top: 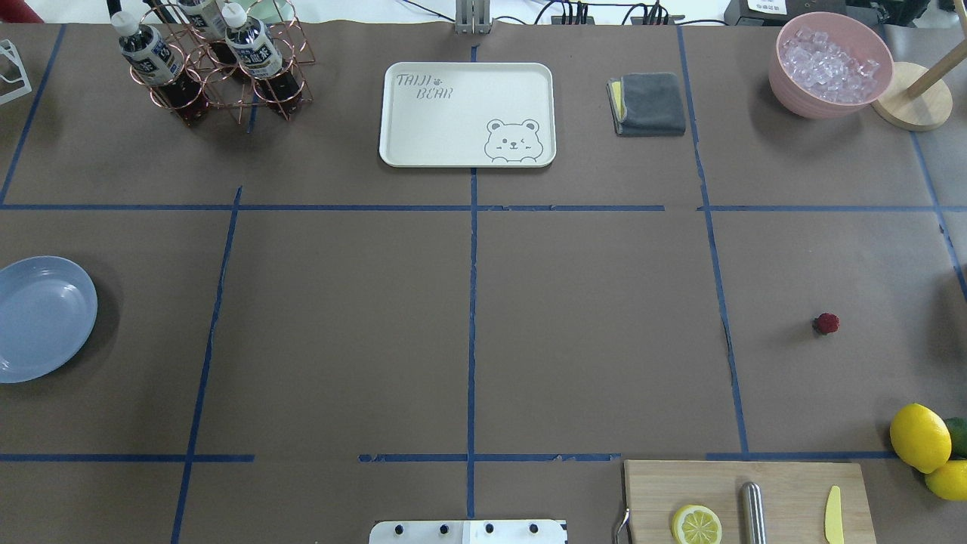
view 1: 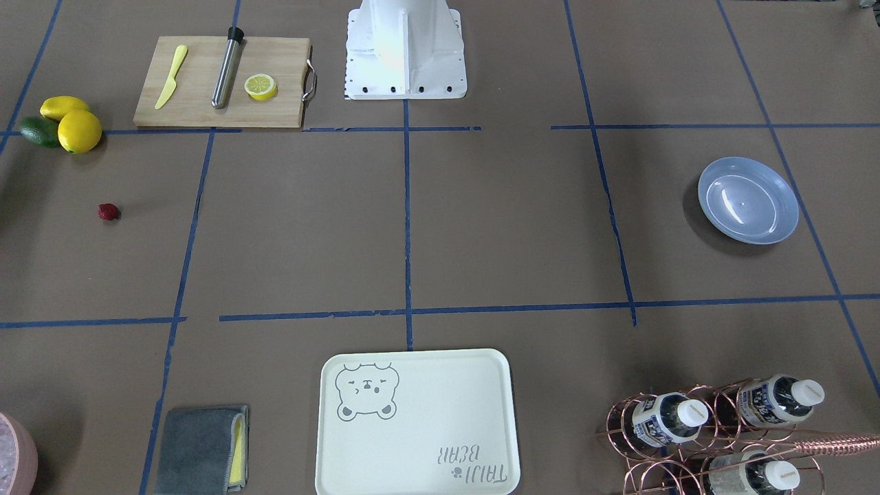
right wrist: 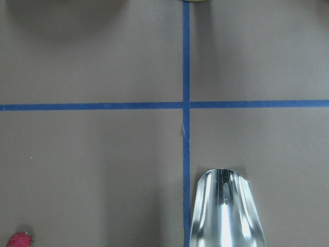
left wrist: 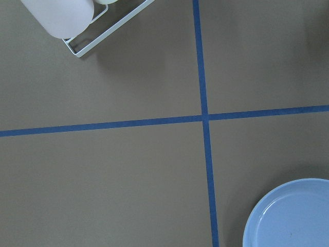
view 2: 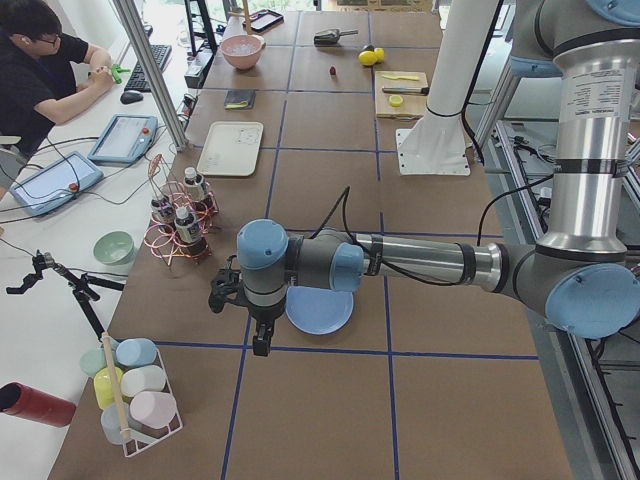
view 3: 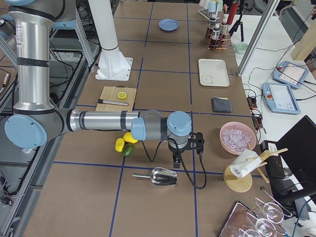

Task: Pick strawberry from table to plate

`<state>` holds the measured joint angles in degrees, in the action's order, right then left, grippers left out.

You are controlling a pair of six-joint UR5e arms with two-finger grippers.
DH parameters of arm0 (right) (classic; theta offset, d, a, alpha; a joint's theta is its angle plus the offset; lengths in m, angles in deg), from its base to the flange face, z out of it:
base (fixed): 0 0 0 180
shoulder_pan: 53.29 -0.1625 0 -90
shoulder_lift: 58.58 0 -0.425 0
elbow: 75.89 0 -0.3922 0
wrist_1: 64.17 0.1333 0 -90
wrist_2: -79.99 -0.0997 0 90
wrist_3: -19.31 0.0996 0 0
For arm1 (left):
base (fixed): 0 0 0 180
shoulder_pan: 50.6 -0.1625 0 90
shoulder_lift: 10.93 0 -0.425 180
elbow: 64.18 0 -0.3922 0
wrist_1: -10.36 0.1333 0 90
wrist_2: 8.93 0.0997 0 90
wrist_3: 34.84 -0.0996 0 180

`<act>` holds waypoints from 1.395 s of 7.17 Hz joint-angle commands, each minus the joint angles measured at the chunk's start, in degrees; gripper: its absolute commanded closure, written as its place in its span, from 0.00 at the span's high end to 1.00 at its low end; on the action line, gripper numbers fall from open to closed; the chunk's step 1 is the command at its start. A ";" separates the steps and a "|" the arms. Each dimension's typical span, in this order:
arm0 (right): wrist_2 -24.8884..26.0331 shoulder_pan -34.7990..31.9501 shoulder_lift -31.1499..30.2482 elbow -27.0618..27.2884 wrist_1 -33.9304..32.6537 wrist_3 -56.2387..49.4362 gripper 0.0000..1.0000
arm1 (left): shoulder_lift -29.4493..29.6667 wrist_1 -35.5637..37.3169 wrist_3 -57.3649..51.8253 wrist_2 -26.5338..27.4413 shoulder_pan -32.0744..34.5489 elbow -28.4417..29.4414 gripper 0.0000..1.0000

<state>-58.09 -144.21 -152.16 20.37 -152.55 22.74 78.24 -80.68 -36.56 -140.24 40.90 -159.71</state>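
**Overhead exterior: strawberry (top: 826, 323) sat on table (top: 468, 340), toward its R edge**

The berry lay alone in the R-hand tape square. It was between the lemons (top: 919, 437) at the near R corner and the pink bowl of ice (top: 831, 64) at the far R corner, and well apart from both. It looked roughly round and was too small to give a long axis or a pointing direction.

The plate (top: 38, 317) lay at the opposite L edge, with nothing on it.

The right gripper (view 3: 176, 162) showed only in the exterior right view. It hung fingers-down over the table's R end, near the lemons and a metal scoop (view 3: 163, 176). Whether its fingers were wide or narrow: can't tell. In the right wrist view the strawberry sat in the bottom L corner, off to one side of the scoop and not under the hand.

The left gripper (view 2: 262, 340) showed only in the exterior left view. It hung just beside the plate, at the far end of the table from the berry. Finger spread: can't tell.
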 commanded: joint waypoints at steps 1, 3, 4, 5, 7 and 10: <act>-0.08 0.13 -0.02 0.06 0.06 -0.17 1.00 | -0.04 -0.02 -0.30 -0.09 0.00 0.35 1.00; -0.08 0.31 0.16 0.06 0.06 0.00 1.00 | -0.04 -0.10 -0.04 -4.02 -0.52 1.49 1.00; -0.08 0.39 0.33 0.06 0.06 0.18 1.00 | -0.74 -3.32 0.04 -6.48 -1.14 2.97 1.00; -0.17 0.39 0.42 0.15 0.06 0.35 1.00 | -2.23 -7.88 0.31 -6.76 -1.32 4.21 1.00; -0.17 0.39 0.33 0.06 1.63 0.62 1.00 | -5.91 -18.49 10.72 -6.68 -4.90 4.31 1.00; -0.26 0.48 0.16 -0.03 2.52 0.71 1.00 | -11.81 -37.49 26.29 -6.15 -13.07 5.53 1.00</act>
<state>-58.32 -143.74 -151.97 20.37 -150.20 23.42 68.42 -111.17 -15.92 -146.58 30.84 -155.08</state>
